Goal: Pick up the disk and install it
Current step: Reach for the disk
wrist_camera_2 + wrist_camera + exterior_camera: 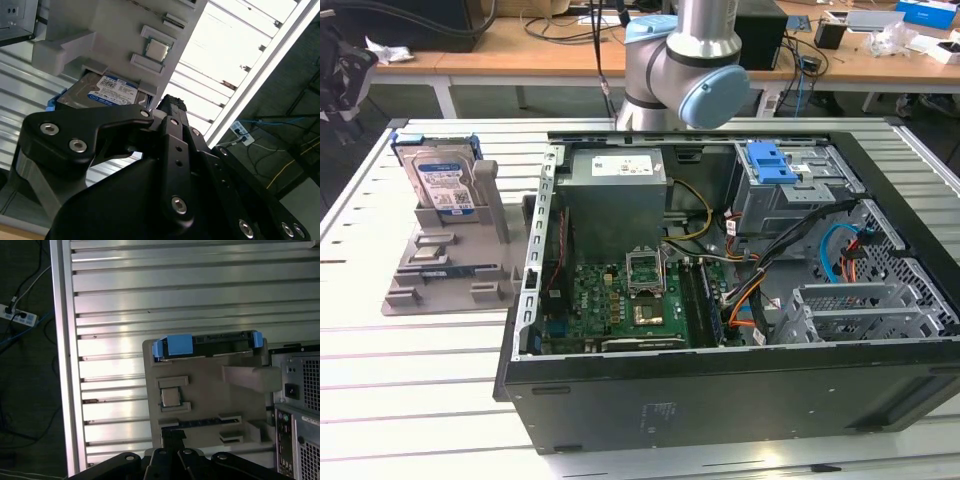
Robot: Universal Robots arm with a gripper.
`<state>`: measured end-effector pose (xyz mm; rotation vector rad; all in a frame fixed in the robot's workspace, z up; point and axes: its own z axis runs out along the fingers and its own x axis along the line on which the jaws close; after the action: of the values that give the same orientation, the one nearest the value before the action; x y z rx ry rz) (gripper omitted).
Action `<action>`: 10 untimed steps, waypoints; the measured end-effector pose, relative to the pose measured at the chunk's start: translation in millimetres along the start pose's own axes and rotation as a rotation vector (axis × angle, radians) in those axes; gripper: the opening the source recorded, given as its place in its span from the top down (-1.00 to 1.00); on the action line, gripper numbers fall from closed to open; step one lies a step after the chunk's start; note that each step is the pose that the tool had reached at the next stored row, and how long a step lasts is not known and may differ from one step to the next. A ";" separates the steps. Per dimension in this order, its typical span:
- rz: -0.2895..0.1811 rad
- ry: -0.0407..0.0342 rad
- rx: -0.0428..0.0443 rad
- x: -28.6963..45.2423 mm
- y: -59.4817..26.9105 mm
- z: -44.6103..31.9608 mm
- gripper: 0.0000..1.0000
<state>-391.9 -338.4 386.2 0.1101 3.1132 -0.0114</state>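
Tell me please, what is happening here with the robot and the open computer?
A robot arm is at work on moving the disk into the open computer case. The disk stands upright in a grey holder on the table, at the exterior view's left of the case, not yet picked up. In the first wrist view the gripper is apart from it.

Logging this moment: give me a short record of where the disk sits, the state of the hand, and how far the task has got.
disk: standing upright in the grey holder
holder position: on the slatted table, to the exterior view's left of the open computer case
hand: shut, holding nothing, apart from the disk
task status: disk not yet picked up
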 end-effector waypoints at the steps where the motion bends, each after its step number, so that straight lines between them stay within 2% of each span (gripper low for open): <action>1: 0.000 0.0000 0.0000 0.0 0.3 0.2 0.79; 10: 0.000 0.0000 0.0000 0.2 2.4 2.2 0.79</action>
<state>-391.8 -336.0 383.9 0.1101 3.1132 -0.0114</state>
